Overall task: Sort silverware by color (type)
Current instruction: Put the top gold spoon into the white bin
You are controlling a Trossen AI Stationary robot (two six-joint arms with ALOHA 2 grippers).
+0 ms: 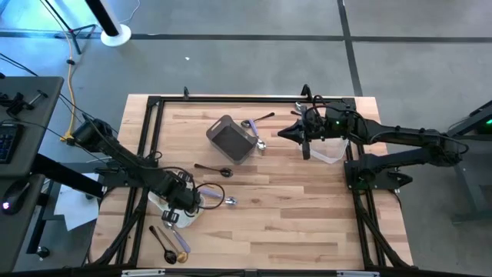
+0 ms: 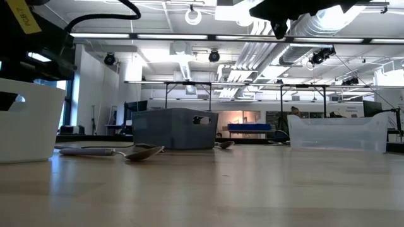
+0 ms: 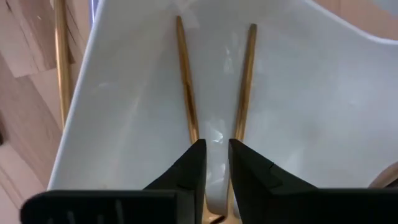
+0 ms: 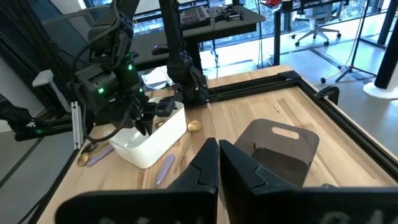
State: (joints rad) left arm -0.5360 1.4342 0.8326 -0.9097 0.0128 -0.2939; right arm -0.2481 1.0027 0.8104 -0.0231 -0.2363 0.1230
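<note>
Left gripper (image 3: 216, 163): over the white tray (image 3: 323, 93), fingers slightly parted, gripping nothing. Two gold utensils (image 3: 186, 87) lie inside the tray, just beyond the fingertips. Black spoon (image 1: 214, 169) rests near the tray. Right gripper (image 4: 217, 163): closed, empty, well apart from the tray.

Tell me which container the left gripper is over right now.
The white tray at the table's near-left; the left gripper points into it over two gold handles, unlike the grey bin or clear tub.

Surface (image 1: 307, 223) centre and front-right bare wood, open passage. Grey bin (image 1: 231, 139) blocks rear-centre, spoons scattered beside it. Clear tub (image 1: 329, 148) obstructs rear-right. White tray (image 1: 187, 215) occupies front-left, left gripper (image 3: 216, 165) inside, between two gold handles (image 3: 185, 81).
</note>
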